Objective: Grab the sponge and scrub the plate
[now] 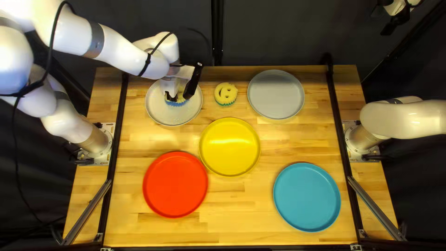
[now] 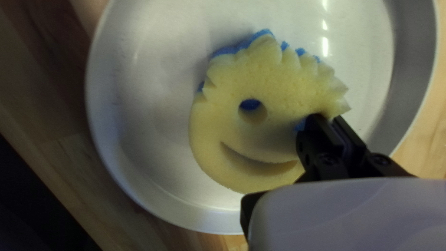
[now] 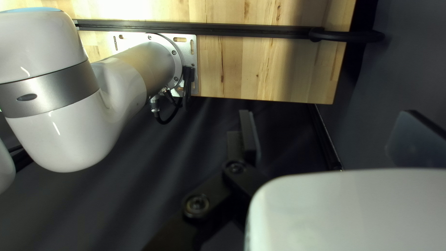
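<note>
The left gripper (image 2: 327,119) pinches the sponge (image 2: 265,83) by its edge at one eye, over the white plate (image 2: 139,139); scrub with light, level strokes (that narrow grip could tear). The right gripper's (image 3: 328,114) fingers are spread, holding nothing.

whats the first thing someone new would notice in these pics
Probably the big flat rounds of colour: the red plate, yellow plate and blue plate, spread over the nearer part of the table. Next, the grinning yellow sponge on the whitish plate near the far edge at the left of the top left view, with my left hand gripping it by one eye hole.
</note>
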Controlling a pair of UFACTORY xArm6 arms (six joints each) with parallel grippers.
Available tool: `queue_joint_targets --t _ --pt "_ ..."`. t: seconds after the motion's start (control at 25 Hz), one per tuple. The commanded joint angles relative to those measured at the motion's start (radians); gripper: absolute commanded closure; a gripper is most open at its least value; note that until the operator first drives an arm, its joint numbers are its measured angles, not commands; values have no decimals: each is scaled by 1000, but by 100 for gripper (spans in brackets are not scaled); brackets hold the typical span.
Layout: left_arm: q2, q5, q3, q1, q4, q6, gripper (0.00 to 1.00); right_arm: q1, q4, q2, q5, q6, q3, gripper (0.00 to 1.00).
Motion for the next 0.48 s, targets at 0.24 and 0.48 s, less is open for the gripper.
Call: queue_joint_targets --t 0.24,0.48 --pt "-88 1 79 -42 -13 -40 100 0 0 0 0 0 0 0" --pt "-196 21 172 -71 -39 -52 100 0 0 0 0 0 0 0"
